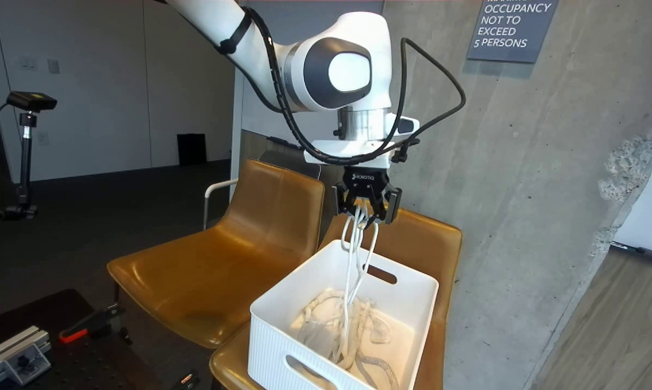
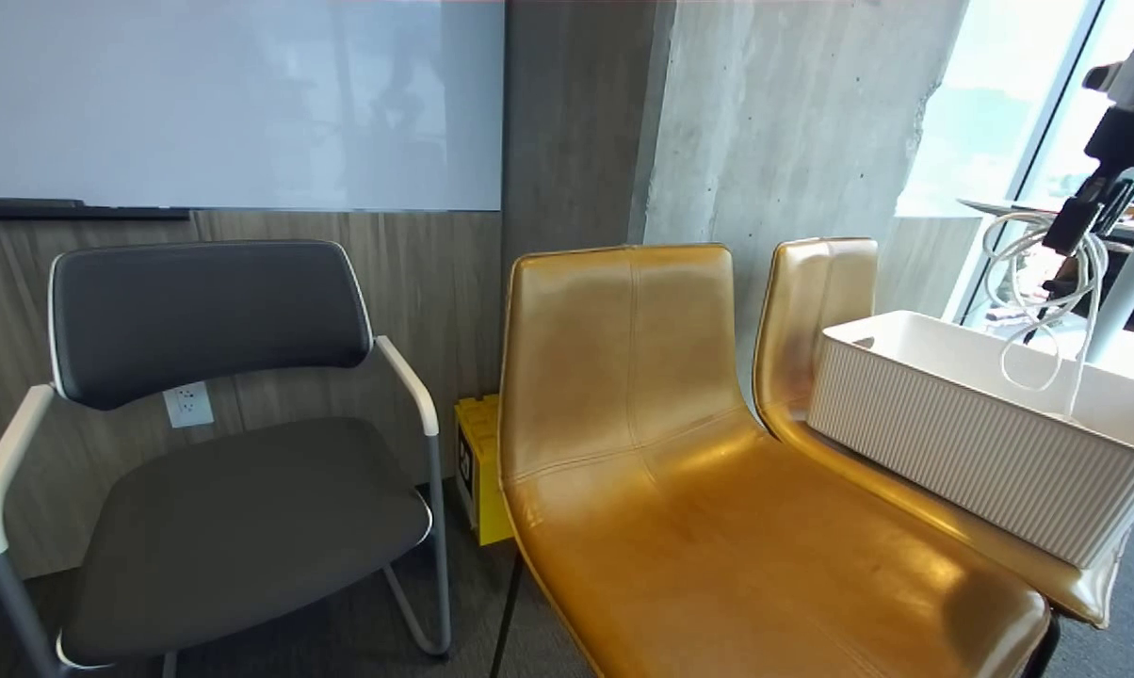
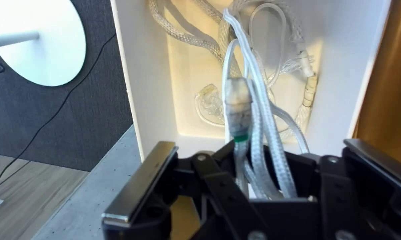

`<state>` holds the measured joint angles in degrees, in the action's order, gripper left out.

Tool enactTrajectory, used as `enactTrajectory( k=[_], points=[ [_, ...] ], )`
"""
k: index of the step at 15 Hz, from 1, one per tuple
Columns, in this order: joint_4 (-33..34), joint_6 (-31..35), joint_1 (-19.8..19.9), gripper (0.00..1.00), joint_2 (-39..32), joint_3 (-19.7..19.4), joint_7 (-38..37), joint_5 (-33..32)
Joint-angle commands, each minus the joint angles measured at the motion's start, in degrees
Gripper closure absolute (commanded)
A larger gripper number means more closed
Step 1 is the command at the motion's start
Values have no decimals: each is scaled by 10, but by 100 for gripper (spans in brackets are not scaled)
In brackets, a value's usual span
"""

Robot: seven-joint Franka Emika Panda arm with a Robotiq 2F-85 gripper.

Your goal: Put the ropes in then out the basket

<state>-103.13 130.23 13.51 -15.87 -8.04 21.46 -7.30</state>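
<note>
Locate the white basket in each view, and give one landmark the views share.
In an exterior view, the basket stands at the lower middle, cut by the bottom edge.
In an exterior view, the basket sits at the right edge, on the rightmost tan chair.
In the wrist view, the basket fills the upper middle, seen from above.
Landmark in all three: the white rope reaching from the end effector down into the basket.

Wrist view faces down into the basket (image 3: 150, 90), close; both exterior views, farther off, share it and 2 brown chairs (image 2: 680, 405).
</note>
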Motion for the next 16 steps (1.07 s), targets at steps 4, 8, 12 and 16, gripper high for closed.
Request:
enactTrajectory(
  k=[4,8,12,16],
  points=[
    [-8,11,-31,49,-4,3,-7,-45],
    [-17,14,-34,19,-2,-1,-3,-78],
    [-21,19,-24,0,-13,3,16,-69],
    [-22,31,-12,0,-47,10,35,-41]
  ],
)
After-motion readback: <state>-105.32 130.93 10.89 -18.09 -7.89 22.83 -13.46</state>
